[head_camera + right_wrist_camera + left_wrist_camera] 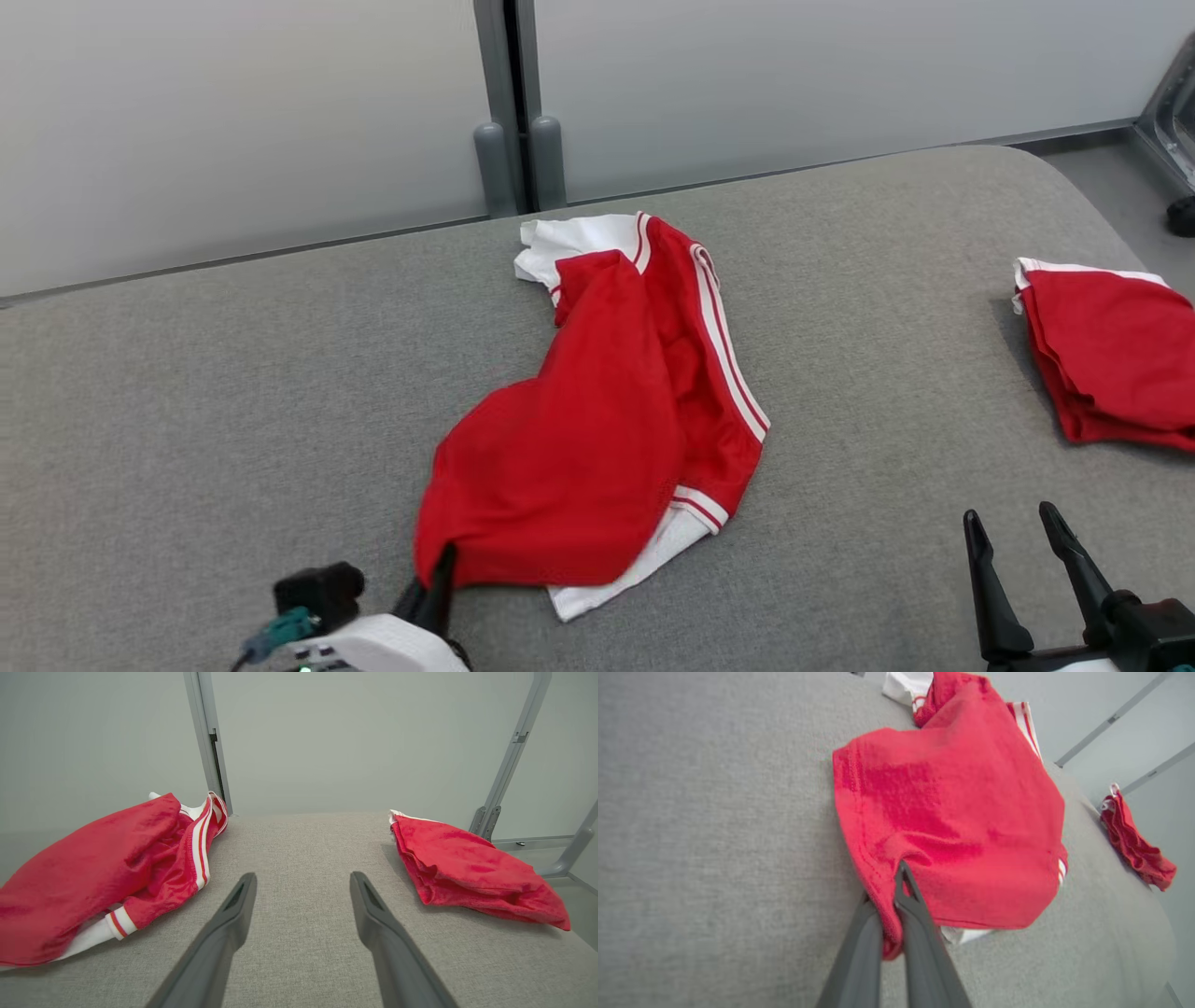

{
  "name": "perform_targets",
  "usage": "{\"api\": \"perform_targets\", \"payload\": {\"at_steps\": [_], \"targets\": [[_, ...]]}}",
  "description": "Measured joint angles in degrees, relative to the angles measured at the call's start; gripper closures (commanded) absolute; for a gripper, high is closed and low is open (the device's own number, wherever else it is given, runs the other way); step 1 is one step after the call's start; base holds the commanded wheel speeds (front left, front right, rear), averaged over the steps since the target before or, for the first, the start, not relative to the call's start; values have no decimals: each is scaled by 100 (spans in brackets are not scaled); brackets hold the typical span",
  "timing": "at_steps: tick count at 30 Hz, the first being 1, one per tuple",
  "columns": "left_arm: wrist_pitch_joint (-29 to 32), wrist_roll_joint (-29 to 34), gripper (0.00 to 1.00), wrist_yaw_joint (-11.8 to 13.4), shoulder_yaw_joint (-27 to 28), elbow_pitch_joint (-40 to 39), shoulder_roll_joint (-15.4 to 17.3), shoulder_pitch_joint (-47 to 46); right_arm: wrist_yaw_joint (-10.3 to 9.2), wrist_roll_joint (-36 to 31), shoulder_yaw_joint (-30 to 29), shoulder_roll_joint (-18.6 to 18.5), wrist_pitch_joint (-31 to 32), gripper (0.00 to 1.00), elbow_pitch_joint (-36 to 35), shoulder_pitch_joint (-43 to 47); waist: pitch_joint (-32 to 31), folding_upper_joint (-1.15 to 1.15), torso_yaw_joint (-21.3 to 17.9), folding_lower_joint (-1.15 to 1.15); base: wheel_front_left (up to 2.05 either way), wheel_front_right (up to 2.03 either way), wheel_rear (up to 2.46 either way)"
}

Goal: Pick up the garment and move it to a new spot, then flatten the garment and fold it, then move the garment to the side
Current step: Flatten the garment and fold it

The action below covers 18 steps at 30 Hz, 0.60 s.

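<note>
A red garment [597, 429] with white stripes and white trim lies crumpled in the middle of the grey padded table [233, 392]. My left gripper [439, 571] is shut on the garment's near red hem, which the left wrist view shows pinched between the two fingers [915, 905]. The cloth [952, 812] drapes up and away from that grip. My right gripper [1013, 527] stands open over bare table at the lower right, nothing between its fingers [238, 905]. In the right wrist view the garment [103, 858] lies to the left.
A second red garment [1111, 355], folded, rests at the table's right edge, also the folded pile [467, 872] in the right wrist view. Pale wall panels with a grey post [509, 103] run behind the table. The table's far right corner is rounded.
</note>
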Motion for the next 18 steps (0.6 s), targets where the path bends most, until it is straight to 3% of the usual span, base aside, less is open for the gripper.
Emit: {"api": "perform_targets", "payload": {"at_steps": [7, 12, 14, 15, 18], "targets": [[-378, -69, 100, 352, 725, -241, 542, -1, 0, -69, 47, 0, 0, 0, 44, 21, -125, 0, 382, 0, 0, 0, 0], [-666, -31, 100, 369, 839, 240, 642, 66, 0, -87, 162, 1, -1, 0, 85, 8, -219, 0, 616, 0, 0, 0, 0], [-903, -40, 44, 344, 890, 386, 579, 66, 0, -104, 196, 3, -1, 0, 94, 2, -240, 0, 669, 0, 0, 0, 0], [-970, -47, 0, 339, 895, 444, 537, 66, 0, -110, 193, 1, -1, 0, 99, 2, -247, 0, 687, 0, 0, 0, 0], [-1106, -8, 0, 361, 895, 506, 515, 122, 0, -120, 205, 0, -1, 0, 108, 3, -264, 0, 692, 0, 0, 0, 0]]}}
